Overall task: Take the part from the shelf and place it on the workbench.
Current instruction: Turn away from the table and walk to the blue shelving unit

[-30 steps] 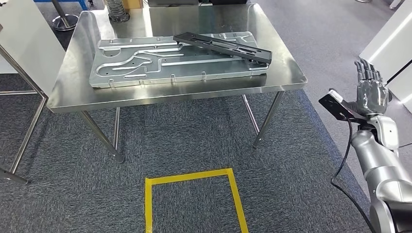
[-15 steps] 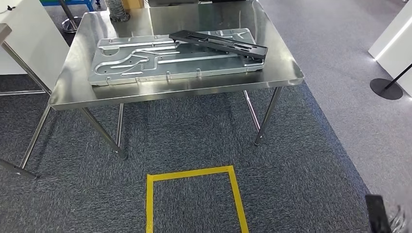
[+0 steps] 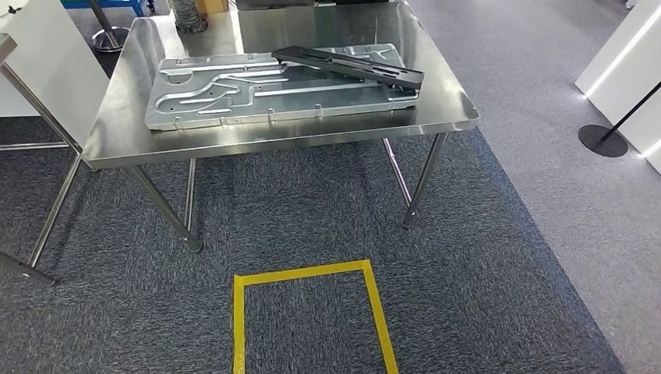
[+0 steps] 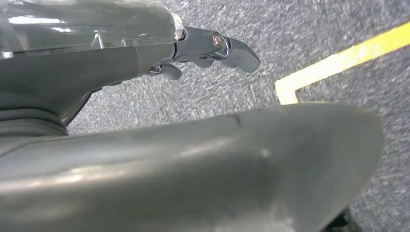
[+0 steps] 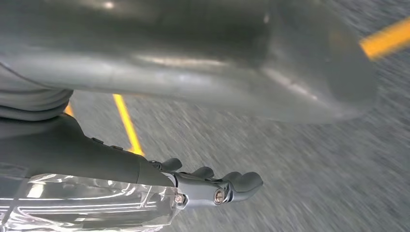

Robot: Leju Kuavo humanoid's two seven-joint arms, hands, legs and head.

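Observation:
A long black part lies slantwise on a large silver stamped plate, which rests on the steel workbench ahead of me. My left hand hangs over the grey carpet with nothing in it, its dark fingers apart from the thick thumb. My right hand also hangs over the carpet, holding nothing, with its fingers spread away from the thumb. Both hands are low and well short of the workbench.
A yellow tape square marks the carpet in front of the workbench. A stanchion base and a white panel stand at the right. Metal legs of another stand and a white cabinet are at the left.
My right arm, raised at the right edge one second ago, has dropped out of the head view. The camera has shifted a little; the part and plate lie as before.

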